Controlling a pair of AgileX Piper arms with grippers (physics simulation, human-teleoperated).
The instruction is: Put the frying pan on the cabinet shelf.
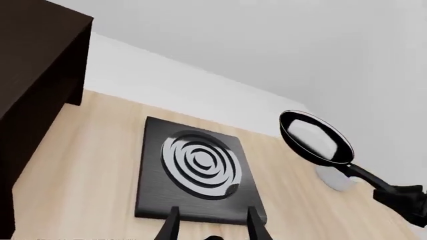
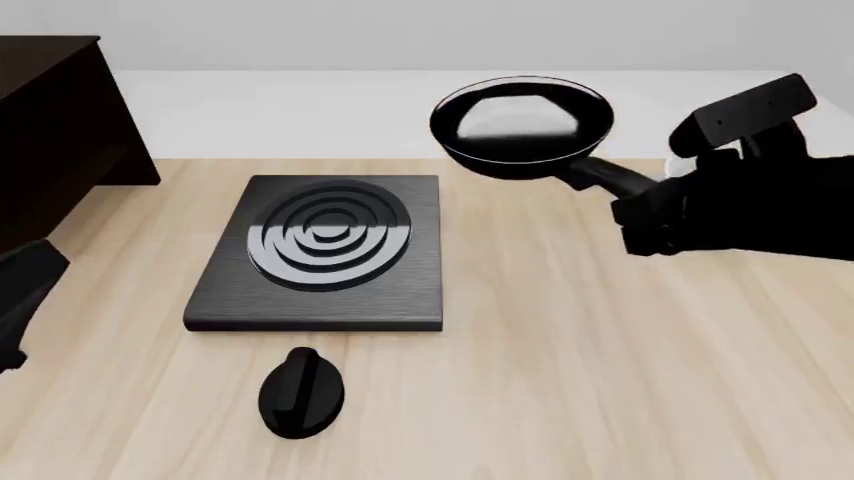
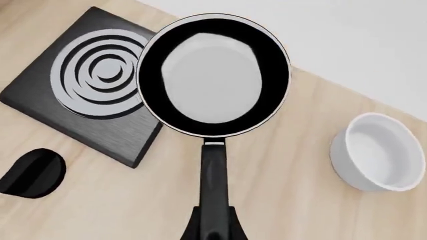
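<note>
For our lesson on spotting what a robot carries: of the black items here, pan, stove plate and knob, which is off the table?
The frying pan: the right gripper holds its handle, while the stove plate and knob lie flat on the table.

Right gripper (image 2: 641, 205) grips frying pan (image 2: 522, 122) handle, pan aloft right of stove plate (image 2: 323, 252).

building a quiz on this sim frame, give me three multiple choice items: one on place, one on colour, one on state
1. Where is the frying pan?
A. on the stove plate
B. held above the table
C. on the cabinet
2. What colour is the bowl?
A. white
B. red
C. black
3. The right end effector is
A. open and free
B. out of view
C. shut on the pan handle

Answers: 1 B, the front view shows it lifted clear of the tabletop; 2 A, the right wrist view shows it white; 3 C, its fingers clamp the handle.
</note>
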